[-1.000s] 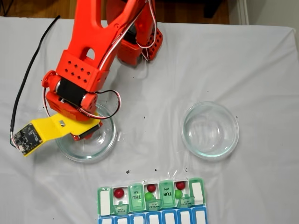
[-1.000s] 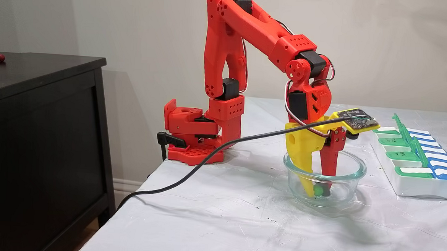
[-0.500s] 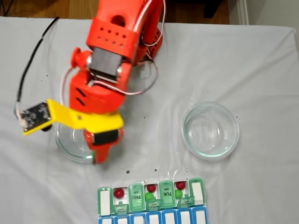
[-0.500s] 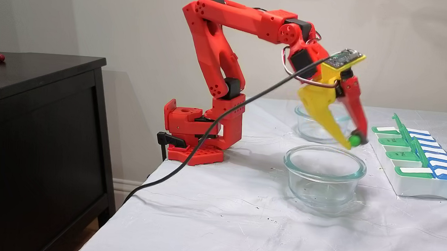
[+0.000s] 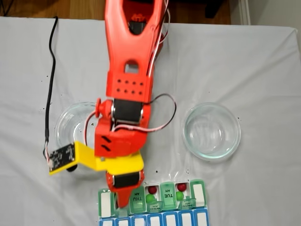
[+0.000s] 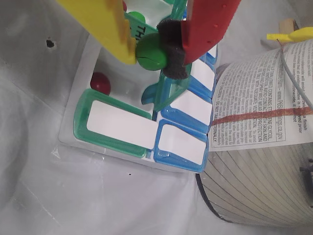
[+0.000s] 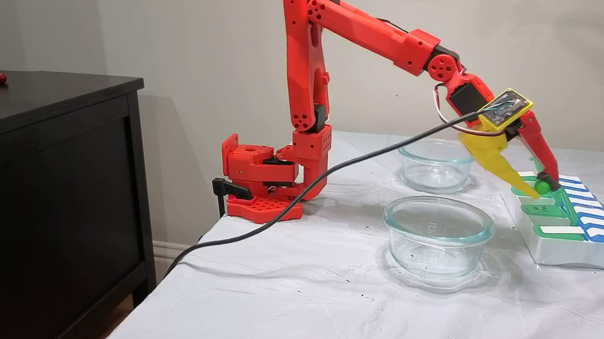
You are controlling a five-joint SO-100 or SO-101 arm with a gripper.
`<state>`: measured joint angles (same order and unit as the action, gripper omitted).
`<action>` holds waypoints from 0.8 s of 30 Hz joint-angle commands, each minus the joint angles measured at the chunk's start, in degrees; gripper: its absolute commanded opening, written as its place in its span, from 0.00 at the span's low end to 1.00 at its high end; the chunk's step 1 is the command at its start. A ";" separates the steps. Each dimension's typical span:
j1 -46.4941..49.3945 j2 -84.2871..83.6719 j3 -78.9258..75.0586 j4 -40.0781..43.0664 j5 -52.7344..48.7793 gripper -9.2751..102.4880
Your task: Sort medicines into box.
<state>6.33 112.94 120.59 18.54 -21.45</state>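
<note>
While the red arm reaches far out over the table, its two-finger gripper (image 6: 152,49), one finger yellow and one red with a black pad, is clenched on a small glossy green ball (image 6: 151,50), which bulges between the tips in the wrist view. In the side fixed view the same ball (image 7: 542,186) hangs just above the near-left end of the flat white pill organizer with translucent green flip lids and a blue row (image 7: 561,250).

What matters now is what lies straight under the ball. In the wrist view an open white compartment sits below and to the left of the gripper, and a small dark red ball (image 6: 100,83) already rests in it. The green ball looks to be above that compartment's right side, close to the raised green lid (image 6: 166,93) that stands between it and the blue row. I judge a release here would probably land it beside the red one, though the lid's edge is near enough that it might bounce off.

From the overhead fixed view the gripper (image 5: 123,200) covers the left open cell of the organizer (image 5: 200,194); further right other cells hold red and green balls. Both round clear glass dishes, the left one (image 5: 66,125) and the right one (image 5: 211,131), look empty. At the wrist view's right stands a printed cylindrical container (image 6: 259,147).
</note>
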 commanded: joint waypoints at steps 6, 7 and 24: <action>-0.79 -4.66 -8.70 -4.83 -1.32 0.08; -0.79 -4.39 -8.70 -4.48 -1.41 0.08; -1.23 -5.01 -8.00 -1.67 -6.59 0.28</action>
<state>6.33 106.26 118.04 16.08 -27.60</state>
